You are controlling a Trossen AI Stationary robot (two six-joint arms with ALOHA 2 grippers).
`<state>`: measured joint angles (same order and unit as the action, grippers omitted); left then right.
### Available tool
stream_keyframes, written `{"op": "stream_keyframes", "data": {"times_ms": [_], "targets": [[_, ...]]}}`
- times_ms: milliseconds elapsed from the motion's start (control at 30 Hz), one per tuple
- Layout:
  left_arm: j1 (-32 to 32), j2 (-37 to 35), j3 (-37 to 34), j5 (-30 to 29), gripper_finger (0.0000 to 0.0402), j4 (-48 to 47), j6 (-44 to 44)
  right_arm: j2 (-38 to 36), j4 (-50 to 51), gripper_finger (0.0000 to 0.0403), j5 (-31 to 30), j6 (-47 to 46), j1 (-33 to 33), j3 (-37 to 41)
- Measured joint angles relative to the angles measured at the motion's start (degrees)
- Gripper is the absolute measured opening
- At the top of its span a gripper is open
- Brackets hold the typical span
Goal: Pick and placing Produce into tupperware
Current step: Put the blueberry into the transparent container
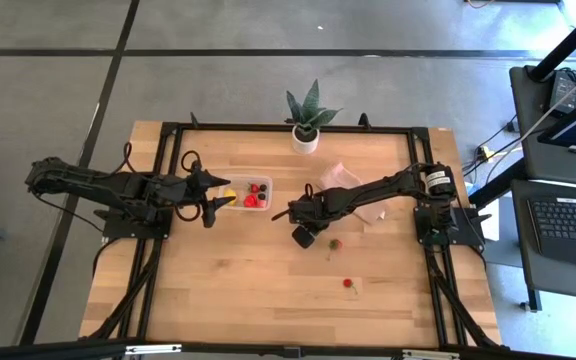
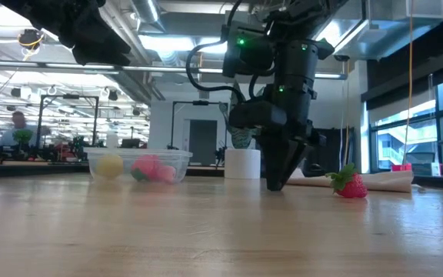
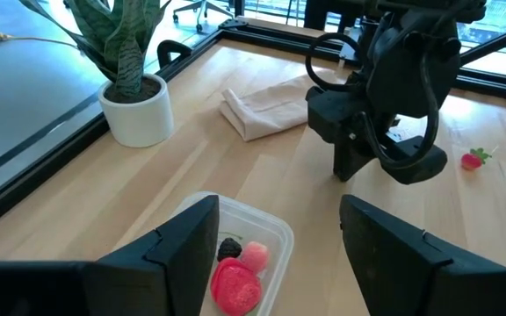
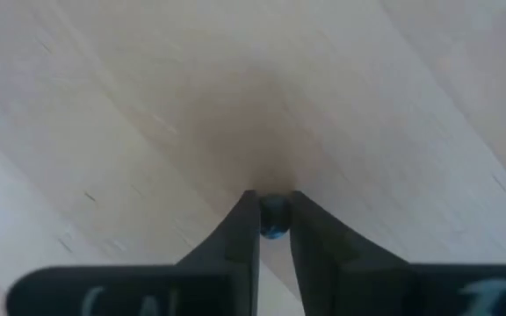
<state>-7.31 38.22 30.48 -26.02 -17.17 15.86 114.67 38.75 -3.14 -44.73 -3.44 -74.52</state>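
At the table's centre, the right gripper pinches a tiny dark round berry; so slight a hold could let it slip before reaching the clear plastic rectangular tupperware at nine o'clock.

Bright, even daylight pours from windows at the right, ceiling strips glare in the low view (tabletop blurred up close), soft shadow beneath the right gripper.

You have bare table in front; the left gripper crowds the tupperware, the plant stands behind.
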Motion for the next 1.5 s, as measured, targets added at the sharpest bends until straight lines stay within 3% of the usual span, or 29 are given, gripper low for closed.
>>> {"op": "stream_keyframes", "data": {"times_ms": [333, 500, 733, 1000, 1233, 1500], "targets": [[0.0, 0.0, 0.0, 1.0, 0.0229, 0.0, 0.0, -0.8, -1.2, 0.0053, 1.5, 1.8, -0.2, -1.8], [0.0, -1.2, 0.0, 4.4, 0.0229, 1.3, 0.1, -1.8, -2.1, 0.0050, 1.0, 9.1, 0.6, -11.1], [0.0, -7.9, 0.0, 4.7, 0.0229, 5.4, -0.7, -1.8, -5.2, 0.0050, 0.0, 20.4, 4.0, -26.4], [0.0, -19.0, 0.1, 6.1, 0.0229, 10.3, -8.0, -1.1, -6.5, 0.0051, -1.9, 25.5, 9.5, -35.1], [0.0, -24.9, 0.1, 7.1, 0.0229, 10.7, -10.5, 6.0, -5.6, 0.0049, 1.3, 27.8, 10.9, -44.6], [0.0, -26.0, 0.1, 7.1, 0.0229, 10.1, -10.5, 21.7, 4.3, 0.0048, 4.8, 30.0, 10.9, -60.5]]}}
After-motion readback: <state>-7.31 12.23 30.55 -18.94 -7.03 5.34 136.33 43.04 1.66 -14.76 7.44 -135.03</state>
